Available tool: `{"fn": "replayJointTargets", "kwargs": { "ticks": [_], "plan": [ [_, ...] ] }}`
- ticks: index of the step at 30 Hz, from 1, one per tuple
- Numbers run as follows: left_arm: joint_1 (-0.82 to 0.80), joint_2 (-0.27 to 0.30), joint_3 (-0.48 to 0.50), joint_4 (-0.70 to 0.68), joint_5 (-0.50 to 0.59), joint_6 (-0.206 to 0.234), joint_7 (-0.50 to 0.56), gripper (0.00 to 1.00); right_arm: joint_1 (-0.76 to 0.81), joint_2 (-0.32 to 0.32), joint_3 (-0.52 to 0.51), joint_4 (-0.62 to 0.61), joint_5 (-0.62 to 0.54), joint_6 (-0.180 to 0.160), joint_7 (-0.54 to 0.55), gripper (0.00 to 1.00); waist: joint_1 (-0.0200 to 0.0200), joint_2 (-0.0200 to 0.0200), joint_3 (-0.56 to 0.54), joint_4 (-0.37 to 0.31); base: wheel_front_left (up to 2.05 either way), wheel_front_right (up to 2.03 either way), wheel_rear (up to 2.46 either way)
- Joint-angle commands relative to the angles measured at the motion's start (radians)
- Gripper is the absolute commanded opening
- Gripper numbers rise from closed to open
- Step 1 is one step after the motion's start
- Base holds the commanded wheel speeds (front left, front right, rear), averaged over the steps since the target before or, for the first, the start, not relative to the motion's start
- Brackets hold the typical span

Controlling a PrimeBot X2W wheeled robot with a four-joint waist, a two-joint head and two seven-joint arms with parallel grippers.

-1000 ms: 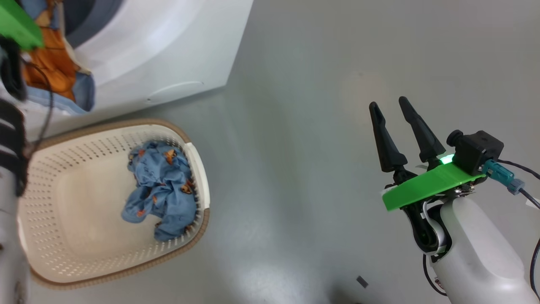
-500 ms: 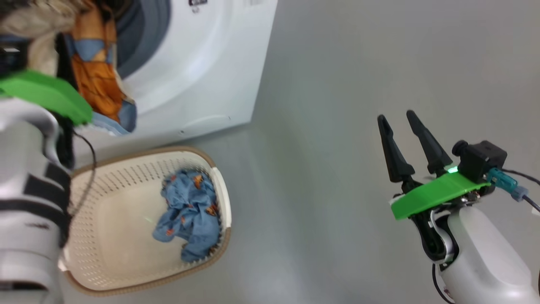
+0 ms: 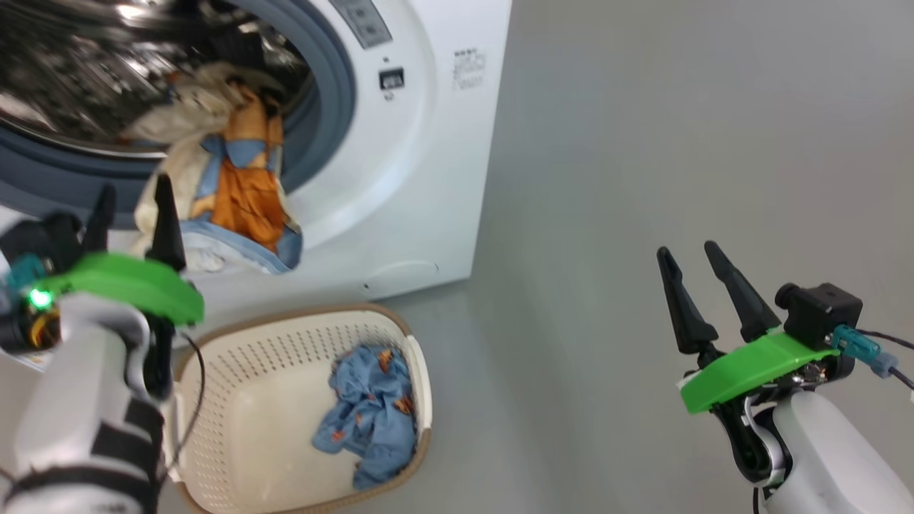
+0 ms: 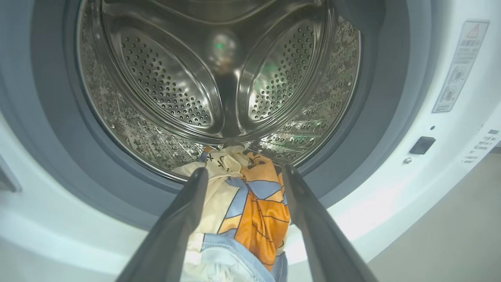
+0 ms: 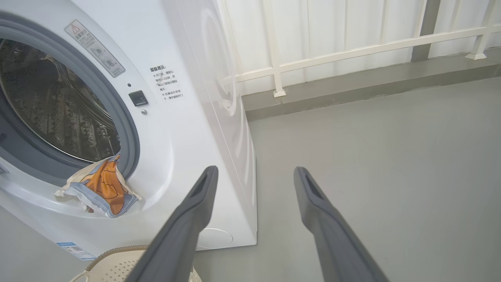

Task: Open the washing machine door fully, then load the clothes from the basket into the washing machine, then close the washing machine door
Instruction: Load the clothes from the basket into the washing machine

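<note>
The white washing machine (image 3: 400, 164) stands at the upper left with its steel drum (image 4: 223, 78) exposed; the washing machine door is out of view. A cream and orange garment (image 3: 239, 189) hangs out over the grey seal (image 4: 51, 129). My left gripper (image 3: 136, 187) is open, just in front of and left of that garment. In the left wrist view the garment (image 4: 250, 203) lies beyond my spread left gripper (image 4: 245, 172). The cream basket (image 3: 400, 335) sits on the floor below, with light blue clothes (image 3: 371, 417) inside. My right gripper (image 3: 687, 250) hangs open and empty at the right.
Open grey floor (image 3: 607, 143) stretches to the right of the machine. In the right wrist view a white railing (image 5: 352, 51) on a grey kerb runs behind, and the basket rim (image 5: 113, 254) shows below the machine's blue label (image 5: 76, 250).
The head camera has swung, so the whole picture has shifted down and right. My left gripper has drawn back from the drum mouth, with the cream and orange garment left draped over the seal.
</note>
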Motion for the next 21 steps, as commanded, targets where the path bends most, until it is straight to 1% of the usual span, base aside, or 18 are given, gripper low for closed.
{"fn": "replayJointTargets", "kwargs": {
  "ticks": [1,8,9,14,21],
  "plan": [
    [0.056,0.032,0.035,-0.076,0.014,0.003,-0.006,1.00,0.021,-0.015,0.020,-0.015,0.005,0.005,-0.009,1.00,0.0002,0.0000,-0.073,0.040,0.00,0.00,0.00],
    [0.252,0.014,0.067,-0.262,0.037,0.026,-0.006,1.00,0.056,-0.032,0.017,-0.014,0.007,0.005,-0.009,1.00,0.0002,0.0000,-0.137,0.059,0.00,0.00,0.00],
    [0.252,0.014,0.067,-0.262,0.037,0.026,-0.006,1.00,0.056,-0.032,0.017,-0.014,0.007,0.005,-0.009,1.00,0.0002,0.0000,-0.137,0.059,0.00,0.00,0.00],
    [0.375,-0.003,0.086,-0.375,0.033,0.042,-0.006,1.00,0.077,-0.040,0.013,-0.018,0.004,0.005,-0.009,1.00,0.0002,0.0000,-0.168,0.071,0.00,0.00,0.00],
    [0.510,-0.017,0.100,-0.488,0.021,0.067,-0.006,1.00,0.096,-0.051,0.004,-0.030,-0.005,0.005,-0.009,1.00,0.0002,0.0000,-0.189,0.080,0.00,0.00,0.00]
  ]
}}
